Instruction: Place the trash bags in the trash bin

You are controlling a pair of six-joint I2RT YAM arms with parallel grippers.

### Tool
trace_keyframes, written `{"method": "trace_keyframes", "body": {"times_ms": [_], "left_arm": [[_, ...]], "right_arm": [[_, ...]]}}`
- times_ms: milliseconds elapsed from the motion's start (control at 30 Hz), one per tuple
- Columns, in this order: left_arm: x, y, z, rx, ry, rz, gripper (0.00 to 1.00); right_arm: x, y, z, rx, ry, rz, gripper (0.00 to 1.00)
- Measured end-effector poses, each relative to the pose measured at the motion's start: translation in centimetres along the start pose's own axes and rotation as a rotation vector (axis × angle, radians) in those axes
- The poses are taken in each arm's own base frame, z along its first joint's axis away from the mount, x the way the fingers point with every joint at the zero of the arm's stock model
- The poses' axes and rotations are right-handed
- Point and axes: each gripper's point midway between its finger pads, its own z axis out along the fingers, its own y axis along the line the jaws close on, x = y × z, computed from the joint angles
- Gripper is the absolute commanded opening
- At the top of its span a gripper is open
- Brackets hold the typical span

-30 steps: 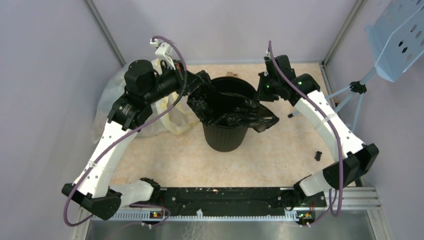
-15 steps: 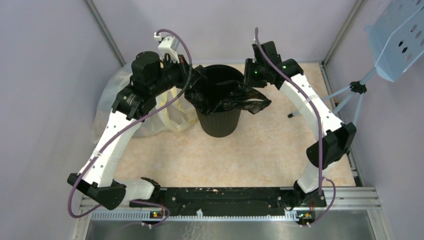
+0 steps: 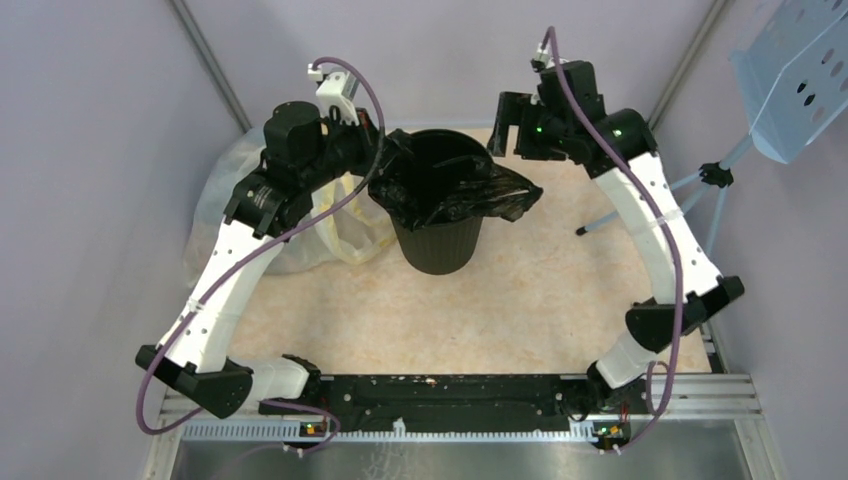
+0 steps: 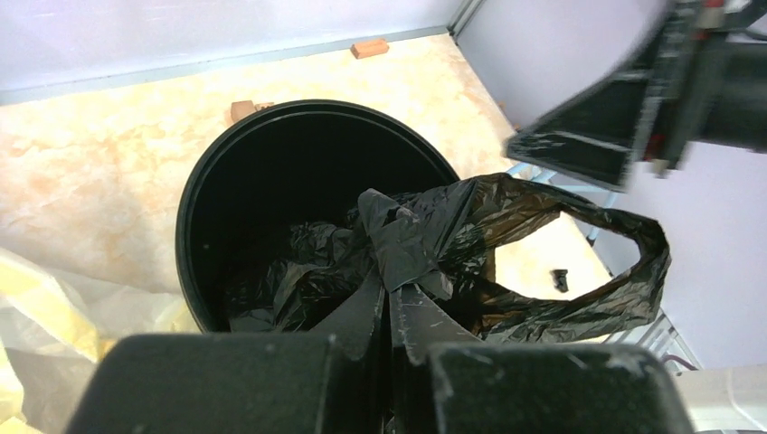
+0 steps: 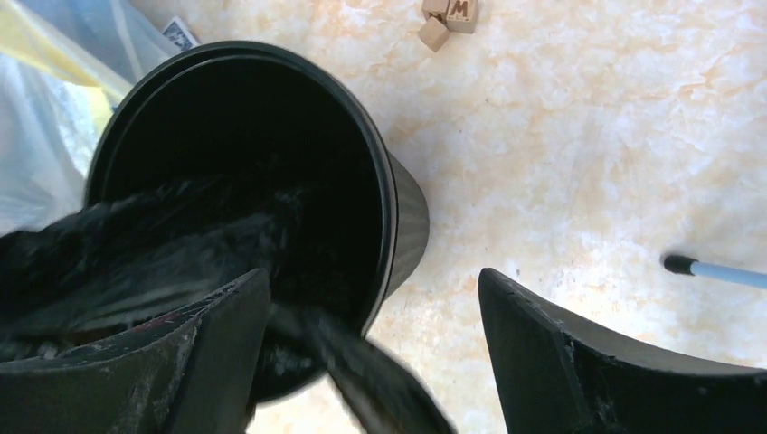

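The trash bin point(image 3: 440, 250) stands upright on the beige marbled table point(image 3: 560, 300), with lilac walls point(image 3: 90, 150) around it. The black bag point(image 3: 505, 195) hangs half inside the bin, pinched by the left pincer point(image 4: 390, 303). The right pincer point(image 5: 373, 282) is spread wide.

Bin mouth: the trash bag point(image 3: 470, 195) fills the near part of the trash bin point(image 3: 440, 250) and spills over its right rim; the far part is free.
Left of bin: the left tool point(image 3: 385, 158), clamped on the bag, and the pale-yellow bag point(image 3: 335, 235) block the way.
Right of bin: the right tool point(image 3: 508, 125), jaws spread wide, hangs by the rim; stand legs point(image 3: 640, 205) lie beyond.
Front of bin: bare bench point(image 3: 500, 310).
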Motion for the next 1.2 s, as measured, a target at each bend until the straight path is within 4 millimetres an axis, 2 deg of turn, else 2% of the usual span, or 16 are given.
{"method": "trace_keyframes", "body": {"times_ms": [133,300,400,467,567,700,833,967,1033,1200], "left_arm": [[0.2,0.4,-0.3,-0.023,0.011,0.013,0.04],[0.2,1.0,-1.1,-0.061,0.008,0.031,0.04],[0.1,1.3,-1.6,-0.084,0.001,0.04,0.04],[0.0,1.5,-2.0,-0.1,-0.002,0.047,0.04],[0.0,2.1,-2.5,-0.134,-0.009,0.063,0.03],[0.9,3.7,-3.3,-0.208,-0.01,0.082,0.02],[3.0,6.0,-3.9,-0.296,0.02,0.091,0.01],[5.9,8.6,-4.1,-0.385,0.062,0.092,0.0],[8.0,10.4,-4.0,-0.444,0.097,0.095,0.0],[11.3,13.9,-3.9,-0.551,0.148,0.096,0.0]], "right_arm": [[0.5,0.0,-4.1,-0.05,-0.03,0.007,0.84],[4.5,0.2,-8.0,-0.158,0.003,0.038,0.85],[7.0,0.2,-8.6,-0.199,0.042,0.062,0.85],[8.6,-0.1,-8.2,-0.204,0.079,0.073,0.85],[11.1,-0.4,-6.9,-0.206,0.141,0.09,0.78],[14.3,-0.6,-5.3,-0.22,0.224,0.115,0.61],[16.4,-0.8,-4.1,-0.228,0.272,0.129,0.47],[17.3,-1.4,-3.1,-0.209,0.28,0.125,0.24],[17.4,-2.0,-2.7,-0.183,0.269,0.115,0.2],[17.3,-4.0,-1.5,-0.083,0.225,0.092,0.16]]}}
